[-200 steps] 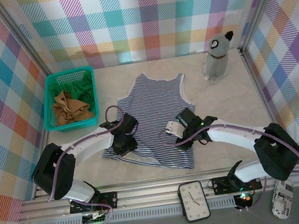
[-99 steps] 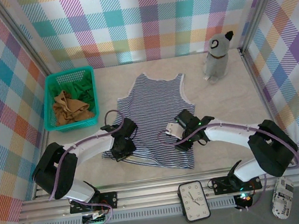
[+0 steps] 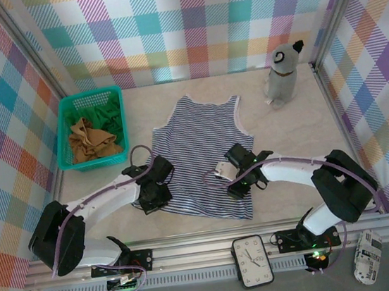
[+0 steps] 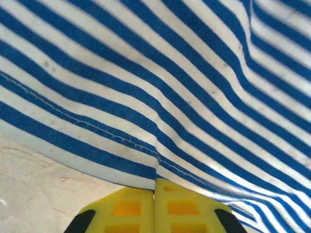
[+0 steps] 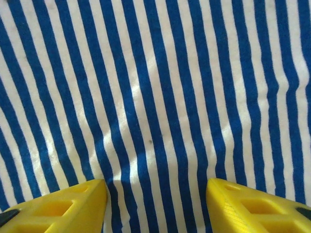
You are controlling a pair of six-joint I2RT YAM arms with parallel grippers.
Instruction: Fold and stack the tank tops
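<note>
Striped tank top (image 3: pixel 201 144), navy and white with white trim, lies spread at the middle of the worktop, neck toward the far edge, hem toward the near edge. I see my left gripper (image 4: pixel 154 191) clenched on the hem at its left end, with creases running up from the pinch. My right gripper (image 5: pixel 155 194) is released, fingers apart over the stripes. The tan tank top (image 3: pixel 91 142) and green tank top (image 3: pixel 109 113) sit bunched in the teal basket (image 3: pixel 63 144) by the left edge.

L arm comes in from lower left, L gripper (image 3: pixel 152 193) at centre-left, fingers (image 4: pixel 127 208) pressed tight together, pinching the hem of the striped tank top (image 4: pixel 194 97). R arm bends in from lower right; R gripper (image 3: pixel 235 177) near centre, jaws apart, aimed down.
</note>
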